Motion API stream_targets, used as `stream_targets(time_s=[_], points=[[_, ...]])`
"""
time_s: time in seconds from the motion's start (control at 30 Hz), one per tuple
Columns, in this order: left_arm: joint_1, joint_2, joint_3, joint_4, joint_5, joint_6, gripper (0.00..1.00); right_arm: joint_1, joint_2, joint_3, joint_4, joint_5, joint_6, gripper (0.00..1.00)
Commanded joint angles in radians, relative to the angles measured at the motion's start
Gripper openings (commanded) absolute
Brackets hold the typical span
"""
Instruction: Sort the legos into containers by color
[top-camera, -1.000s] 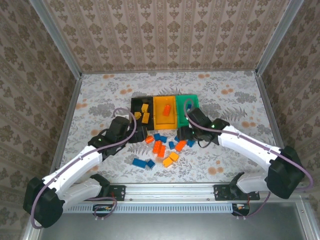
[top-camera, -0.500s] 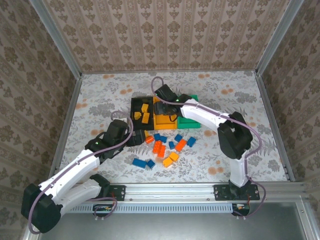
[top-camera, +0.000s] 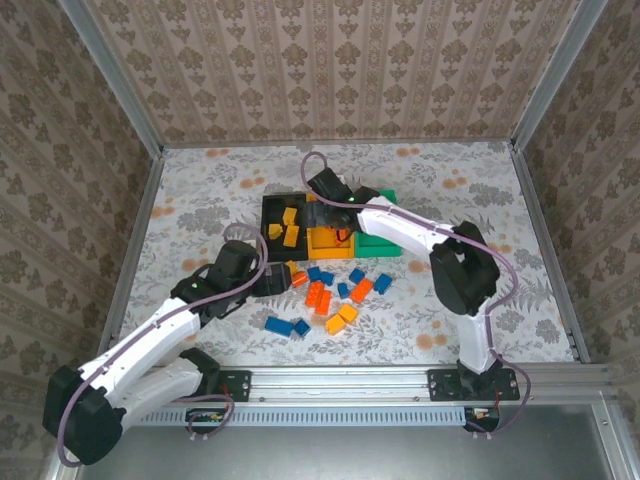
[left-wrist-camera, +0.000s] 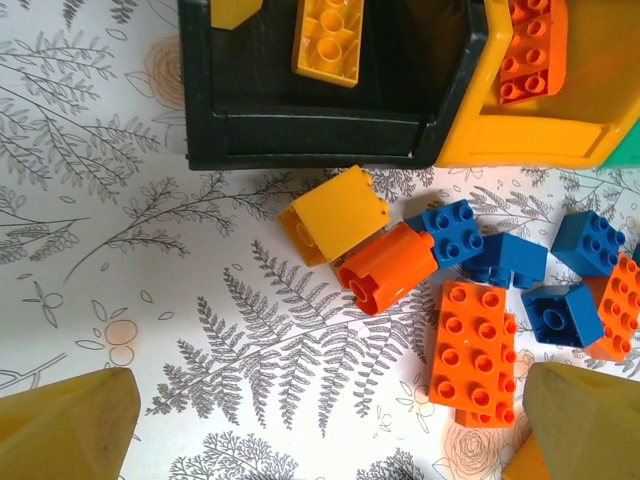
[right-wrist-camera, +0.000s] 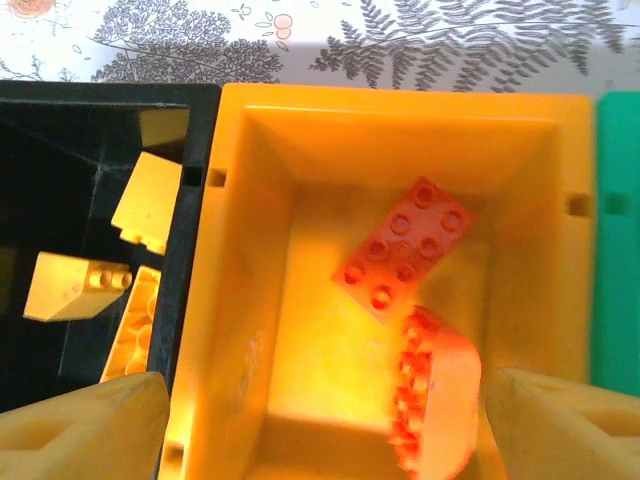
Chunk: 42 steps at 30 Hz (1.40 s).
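Fern-printed desk (top-camera: 190, 200) inside wallpapered walls, with three joined bins near the middle of the overhead view: black bin (top-camera: 267, 215) on the left, orange-yellow bin (top-camera: 325, 246) in the centre, green bin (top-camera: 386, 198) on the right. Loose bricks (top-camera: 320, 295) scattered just below the bins, a mix of blue, red-orange and yellow-orange.

Right jaws over the orange-yellow bin, wide apart and gripping nothing. In the right wrist view, a flat red-orange brick (right-wrist-camera: 403, 257) at the centre of that bin and a tilted red-orange brick (right-wrist-camera: 435, 400) at lower right, clear of both tips.

Left jaws over the pile, likewise spread wide and empty, tips at the two lower corners of the left wrist view. Nearer to the loose bricks than the right jaws, so probably the side for the next pick.

Yellow brick (left-wrist-camera: 335, 225) at upper centre of the left wrist view. Lies straight ahead of the left jaws, between them and the near wall of the black bin, just beside that wall. Sits skewed, long axis from lower left to upper right, and touches a round red-orange brick (left-wrist-camera: 385, 270) at its lower right. Probably calls for a forward reach plus a wrist twist, with some risk of pinching the round neighbour too.
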Motion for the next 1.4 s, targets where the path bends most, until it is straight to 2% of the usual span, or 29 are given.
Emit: stream_targets(time_s=[0.0, 0.17, 0.37, 0.6, 0.97, 1.37], points=[[-0.019, 0.042, 0.046, 0.006, 0.043, 0.048, 1.0, 0.001, -0.147, -0.088, 0.06, 0.002, 0.036, 0.84], [-0.118, 0.173, 0.1, 0.026, 0.023, 0.075, 0.97, 0.001, -0.305, -0.283, 0.114, -0.018, 0.058, 0.84], [-0.236, 0.363, 0.18, 0.031, -0.012, 0.119, 0.79, 0.0, -0.481, -0.492, 0.129, -0.005, 0.071, 0.85], [-0.306, 0.522, 0.257, 0.026, -0.053, 0.155, 0.65, -0.009, -0.654, -0.665, 0.137, 0.011, 0.098, 0.86], [-0.308, 0.67, 0.282, 0.014, -0.068, 0.15, 0.6, -0.042, -0.765, -0.751, 0.133, 0.012, 0.111, 0.86], [-0.308, 0.673, 0.264, 0.034, -0.044, 0.137, 0.36, -0.062, -0.789, -0.754, 0.129, 0.012, 0.112, 0.87]])
